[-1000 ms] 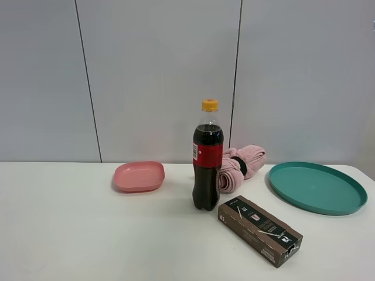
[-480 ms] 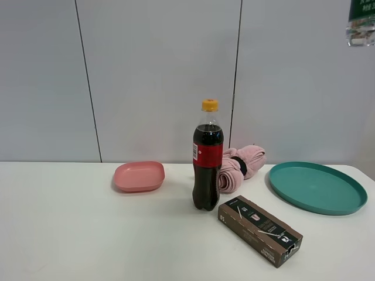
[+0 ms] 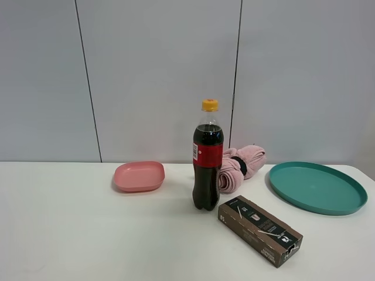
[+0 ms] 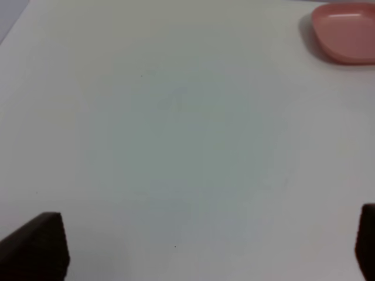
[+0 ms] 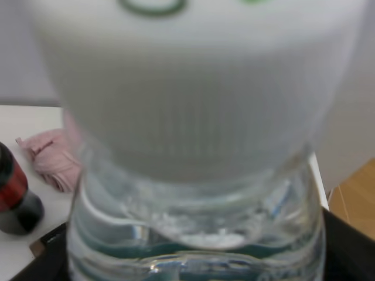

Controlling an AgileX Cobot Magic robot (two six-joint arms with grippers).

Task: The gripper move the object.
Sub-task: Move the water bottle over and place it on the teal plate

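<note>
The small clear water bottle with its white cap fills the right wrist view, blurred and very close to the camera. My right gripper is shut on it; black fingers show at either side of the bottle's body. It is held high above the table, out of the exterior high view. My left gripper is open and empty over the bare white table, with only its fingertips showing. Neither gripper shows in the exterior high view.
A tall cola bottle with a yellow cap stands mid-table. A pink bowl sits left of it, a rolled pink cloth behind it, a teal plate at the right and a brown box in front.
Half a second ago the bottom of the water bottle showed at the top right corner of the exterior high view. It is out of that view now. The table objects have not moved.
</note>
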